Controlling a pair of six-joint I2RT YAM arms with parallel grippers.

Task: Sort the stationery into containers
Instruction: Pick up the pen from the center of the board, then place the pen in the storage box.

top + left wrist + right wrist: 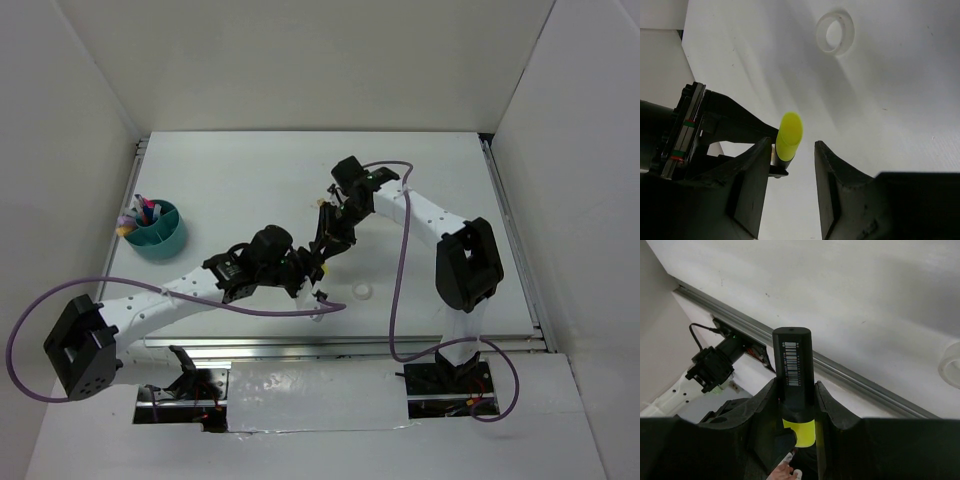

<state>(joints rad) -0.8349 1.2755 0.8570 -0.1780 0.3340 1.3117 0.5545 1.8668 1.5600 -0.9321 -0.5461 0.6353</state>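
My right gripper (794,385) is shut on the black-yellow marker (792,365) and holds it above the table; it shows mid-table in the top view (326,248). My left gripper (792,145) is open, and the marker's yellow end (789,134) stands between its fingertips, close to the left finger (752,175); in the top view it meets the right gripper (318,255). The clear tape ring (361,292) lies on the table just right of them, and it shows in the left wrist view (835,32). The teal cup (160,238) at the far left holds several markers and pens.
White walls close in the table on the left, back and right. A metal rail (860,380) runs along the table's near edge. Purple cables (402,250) hang from both arms. Wiring boxes (185,385) sit below the near edge.
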